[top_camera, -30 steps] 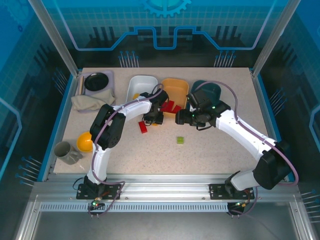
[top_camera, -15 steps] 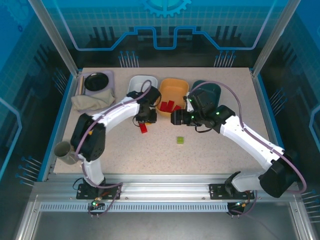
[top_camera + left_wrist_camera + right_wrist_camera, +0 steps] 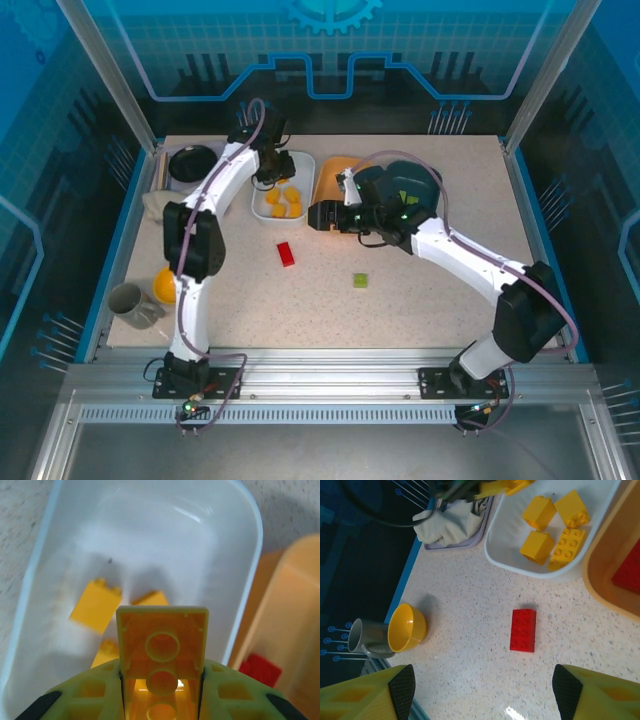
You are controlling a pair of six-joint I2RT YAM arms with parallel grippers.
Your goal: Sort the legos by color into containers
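My left gripper [image 3: 161, 676] is shut on an orange-yellow brick [image 3: 162, 635], held above the white bin [image 3: 210, 540]. Several more yellow bricks [image 3: 95, 605] lie inside that bin. From above, the left gripper [image 3: 268, 168] is at the white bin's [image 3: 303, 170] back end. My right gripper [image 3: 485, 692] is open and hovers over the table; a red oblong brick [image 3: 523, 630] lies flat just ahead of it. The right gripper [image 3: 316, 215] covers part of the orange bin [image 3: 338, 165]. Red bricks [image 3: 627, 570] sit in the orange bin [image 3: 602, 587]. The dark teal bin [image 3: 425, 180] holds green bricks [image 3: 405, 197]. A green brick [image 3: 360, 281] lies loose mid-table.
A small yellow bowl [image 3: 406, 627] and a grey cup [image 3: 365, 639] stand at the table's left edge. A beige cloth [image 3: 170, 205] and a black bowl [image 3: 192, 162] on a lavender tray sit at the back left.
My left arm swung from beside the red brick on the table back to above the white bin, carrying a yellow brick. My right gripper moved left and back, over the orange bin.
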